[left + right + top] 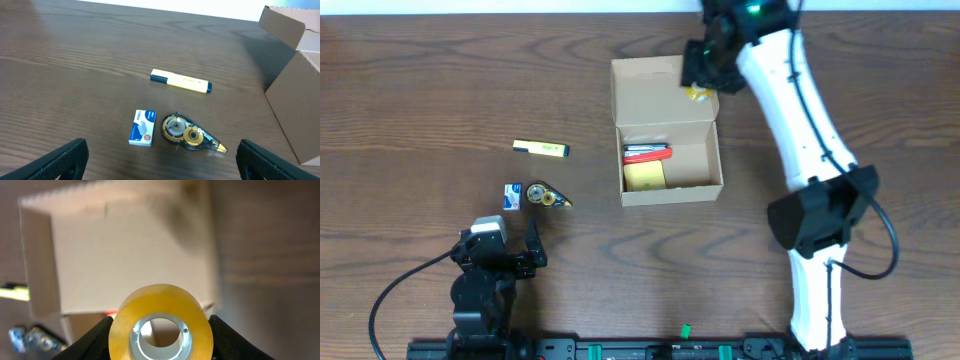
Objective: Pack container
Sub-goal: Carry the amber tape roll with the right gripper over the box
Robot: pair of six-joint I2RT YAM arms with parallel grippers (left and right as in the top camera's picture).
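Observation:
The tan cardboard container (670,185) stands open in the middle of the table, its flap lid (650,95) folded back. Inside lie a red item (647,153) and a yellow pad (644,176). My right gripper (702,88) is shut on a yellow tape roll (161,325) and holds it above the lid's right edge. The lid (125,250) fills much of the right wrist view. My left gripper (505,255) is open and empty at the front left. A yellow highlighter (181,81), a blue staples box (143,128) and a correction tape roller (191,136) lie on the table before it.
The highlighter (541,149), staples box (513,196) and correction roller (548,195) lie left of the container. The container's wall (300,100) shows at the right of the left wrist view. The right arm reaches over the table's right side.

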